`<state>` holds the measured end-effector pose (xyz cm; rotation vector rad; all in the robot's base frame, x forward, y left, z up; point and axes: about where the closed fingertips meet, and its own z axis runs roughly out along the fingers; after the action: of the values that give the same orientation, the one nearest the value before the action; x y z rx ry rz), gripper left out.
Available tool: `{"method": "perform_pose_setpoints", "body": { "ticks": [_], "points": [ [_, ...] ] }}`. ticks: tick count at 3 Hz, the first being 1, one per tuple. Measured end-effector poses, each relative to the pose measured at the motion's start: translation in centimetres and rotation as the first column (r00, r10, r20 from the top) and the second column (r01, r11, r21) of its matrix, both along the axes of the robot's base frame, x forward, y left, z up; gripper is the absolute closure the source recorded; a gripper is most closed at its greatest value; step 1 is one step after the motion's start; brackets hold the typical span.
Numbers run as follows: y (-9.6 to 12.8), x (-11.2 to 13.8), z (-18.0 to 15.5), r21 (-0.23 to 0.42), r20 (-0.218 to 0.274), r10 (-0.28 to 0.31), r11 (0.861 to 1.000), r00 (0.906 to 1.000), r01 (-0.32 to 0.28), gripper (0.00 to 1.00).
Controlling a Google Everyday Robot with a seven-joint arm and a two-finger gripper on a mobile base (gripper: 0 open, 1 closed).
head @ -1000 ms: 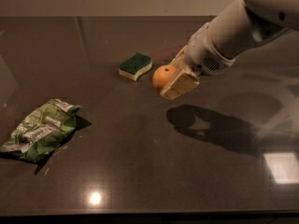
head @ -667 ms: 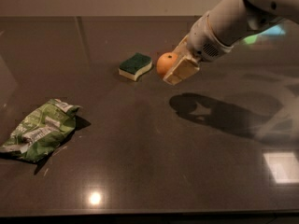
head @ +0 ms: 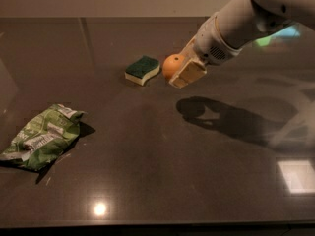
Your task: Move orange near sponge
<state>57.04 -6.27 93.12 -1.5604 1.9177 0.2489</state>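
Camera view: hand (head: 181, 72), orange (head: 171, 65), seemingly above-table (head: 147, 176)

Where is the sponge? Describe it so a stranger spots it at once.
On the dark table, look toward the far middle, left of the pincer shut on the orange. The sponge is the small wavy-edged block, dark green on top, pale yellow below, unlike the crumpled green bag at near left.

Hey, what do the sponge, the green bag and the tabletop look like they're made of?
The sponge: soft foam, a pale yellow base under a rough dark green scrub layer. The green bag: thin plastic film, judging by its creases and sheen. The tabletop: dark, polished, perhaps stone or laminate; it mirrors a light. The gripper holds the orange just right of the sponge.
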Motion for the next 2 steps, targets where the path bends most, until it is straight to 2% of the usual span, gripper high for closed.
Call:
{"method": "perform_pose_setpoints", "body": {
  "ticks": [2],
  "points": [
    [1.0, 2.4, -1.5, 0.026, -0.011, -0.032, 0.999, 0.9994, 0.033, 1.0]
  ]
}}
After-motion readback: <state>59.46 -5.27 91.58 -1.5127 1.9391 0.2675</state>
